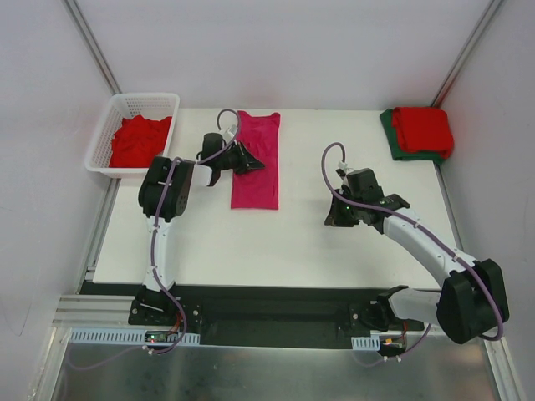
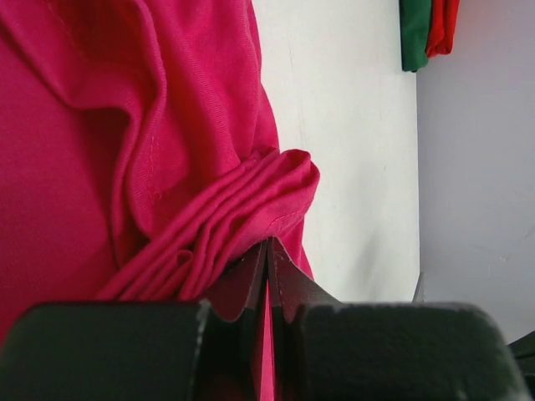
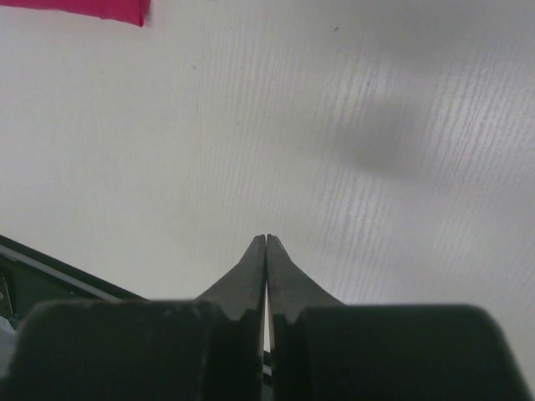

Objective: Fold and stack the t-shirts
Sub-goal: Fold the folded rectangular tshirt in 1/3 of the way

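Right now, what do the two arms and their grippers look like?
The left arm and right arm have white links and bulky black joints, each with a looping purple-grey cable. The left gripper and right gripper are black, tapering to thin tips.

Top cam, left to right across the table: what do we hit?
White basket holding a red t-shirt → magenta t-shirt → right gripper → dark green t-shirt with a folded red t-shirt on top.
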`<state>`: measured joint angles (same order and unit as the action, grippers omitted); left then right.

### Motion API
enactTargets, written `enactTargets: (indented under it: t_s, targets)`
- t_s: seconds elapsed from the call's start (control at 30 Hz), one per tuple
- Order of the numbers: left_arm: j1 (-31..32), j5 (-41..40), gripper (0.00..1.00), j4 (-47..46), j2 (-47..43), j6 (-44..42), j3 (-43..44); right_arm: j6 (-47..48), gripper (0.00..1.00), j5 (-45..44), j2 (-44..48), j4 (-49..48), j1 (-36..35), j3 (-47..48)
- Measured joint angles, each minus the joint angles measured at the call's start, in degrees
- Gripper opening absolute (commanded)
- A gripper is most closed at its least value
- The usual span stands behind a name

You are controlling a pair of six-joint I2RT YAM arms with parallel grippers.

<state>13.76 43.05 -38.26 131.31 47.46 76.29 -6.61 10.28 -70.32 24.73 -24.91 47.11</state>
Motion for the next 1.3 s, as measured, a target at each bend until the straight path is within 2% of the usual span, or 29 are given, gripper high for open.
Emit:
enactTargets:
  t_s: [0.5,0.57,0.63,0.67,0.7,0.77,0.8,0.87,0.9,0.97,1.17,1.3]
  targets:
    - [-0.3,1.0,0.02,1.4,3.5,1.6,7.3,0.0,0.01,0.0,-1.2,0.0,-0.1,0.0]
    - [-0.3,1.7,0.08,1.4,3.0,1.7,7.1,0.0,0.01,0.0,-1.5,0.0,-0.1,0.0]
    - [-0.3,2.0,0.28,1.5,1.4,1.8,5.8,-0.1,0.04,0.1,-1.9,-0.1,-0.1,0.0]
    - [-0.3,2.3,0.34,1.6,-0.1,1.7,4.7,-0.1,0.06,0.2,-2.0,-0.1,-0.1,0.0]
    - [-0.3,2.7,0.46,1.6,-1.9,1.6,3.4,-0.2,0.13,0.3,-2.2,-0.3,-0.2,0.0]
    - [-0.3,3.1,0.59,1.9,-7.0,1.3,0.1,-0.4,0.25,0.5,-2.8,-0.8,-0.2,0.0]
    - [-0.3,3.2,0.69,2.2,-9.3,0.8,-1.2,-0.5,0.38,0.7,-3.1,-1.0,-0.3,0.0]
    - [-0.3,2.9,0.78,3.0,-15.7,-0.5,-4.8,-0.7,0.47,1.0,-3.8,-1.6,-0.5,0.0]
    - [-0.3,2.8,0.81,3.4,-19.1,-1.0,-6.8,-0.8,0.52,1.1,-4.1,-2.0,-0.5,0.0]
    - [-0.3,1.7,0.85,3.7,-26.1,-2.5,-11.8,-0.7,0.56,1.7,-5.4,-3.0,-0.6,0.2]
    - [-0.3,-3.7,0.87,5.7,-42.0,-6.9,-30.9,-1.7,0.58,5.6,-12.2,-7.4,-0.7,1.6]
    - [-0.3,-8.2,0.87,9.6,-47.0,-9.2,-41.7,-3.4,0.58,10.1,-17.6,-12.6,-0.7,2.8]
